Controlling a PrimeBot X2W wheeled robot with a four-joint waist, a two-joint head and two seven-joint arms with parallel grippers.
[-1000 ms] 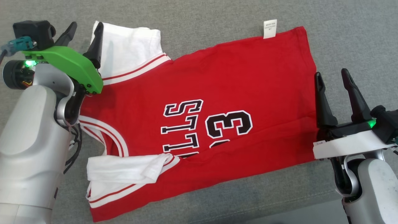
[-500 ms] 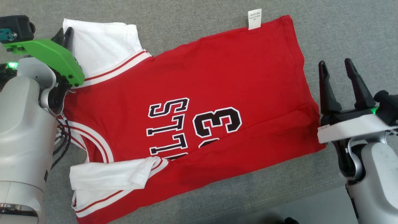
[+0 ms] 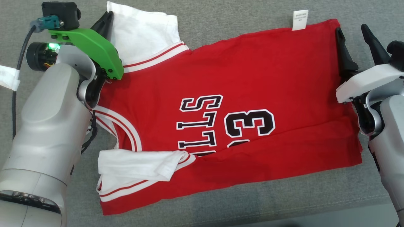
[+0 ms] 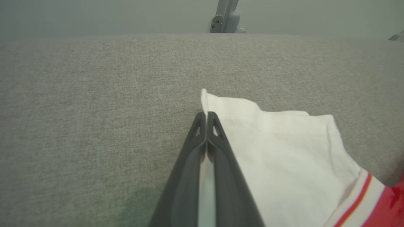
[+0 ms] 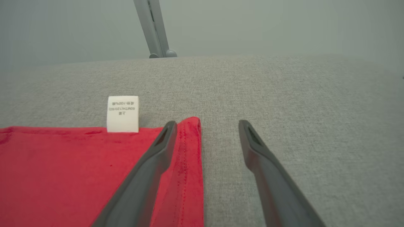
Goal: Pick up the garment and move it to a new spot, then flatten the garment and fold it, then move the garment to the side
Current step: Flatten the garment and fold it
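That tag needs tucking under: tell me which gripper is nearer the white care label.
Right. The right gripper straddles the hem corner of the red jersey, just beside the care label; the left gripper is shut on the white sleeve at the opposite end.

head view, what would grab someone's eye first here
A red jersey with bold black-and-white lettering and a 3 lies spread across the grey fabric surface. At its upper left the left gripper is closed at the edge of a white sleeve; at the upper right the open right gripper straddles the hem corner.
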